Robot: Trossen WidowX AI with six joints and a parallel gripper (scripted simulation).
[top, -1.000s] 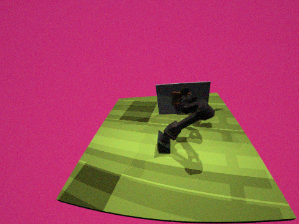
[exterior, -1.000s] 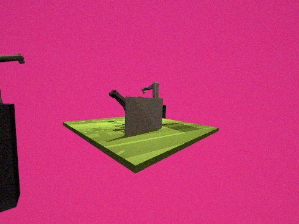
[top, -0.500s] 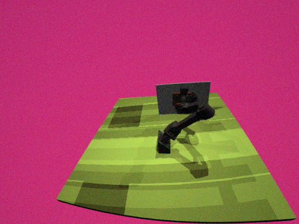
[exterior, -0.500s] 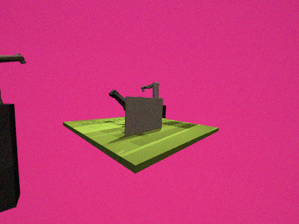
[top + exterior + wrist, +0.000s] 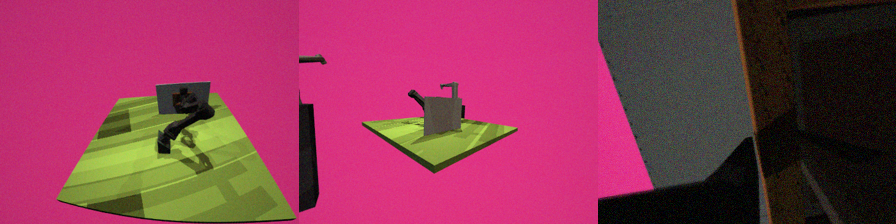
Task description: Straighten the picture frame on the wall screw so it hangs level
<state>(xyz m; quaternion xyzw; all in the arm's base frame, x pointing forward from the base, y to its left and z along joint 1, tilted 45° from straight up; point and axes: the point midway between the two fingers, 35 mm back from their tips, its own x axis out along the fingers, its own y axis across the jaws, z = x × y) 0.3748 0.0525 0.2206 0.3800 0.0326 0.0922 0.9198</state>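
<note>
The picture frame (image 5: 175, 97) (image 5: 773, 65) was against the near face of the grey wall panel (image 5: 165, 101) (image 5: 441, 116) (image 5: 688, 90), around the middle of the panel and raised above the green tabletop (image 5: 107, 171) (image 5: 434, 153). The arm (image 5: 190, 120) (image 5: 416, 96) rose from its base (image 5: 160, 150) on the near side, bent out to the right, then folded back left toward the frame. Its upper part covered much of the frame from above, leaving mainly the orange-brown left side in sight.

The gripper (image 5: 177, 105) (image 5: 771, 140) was at that left side. Its fingers stood a small way apart, loosened rather than clamped, with nothing firmly held. In the wrist view, the tip of one dark finger (image 5: 735, 167) met the outer edge of the frame's brown side bar, the grey panel showing behind; whether it pressed on the wood could not be told. The dark inside of the frame lay beyond the bar. The frame's exact tilt was too obscured to judge.
</note>
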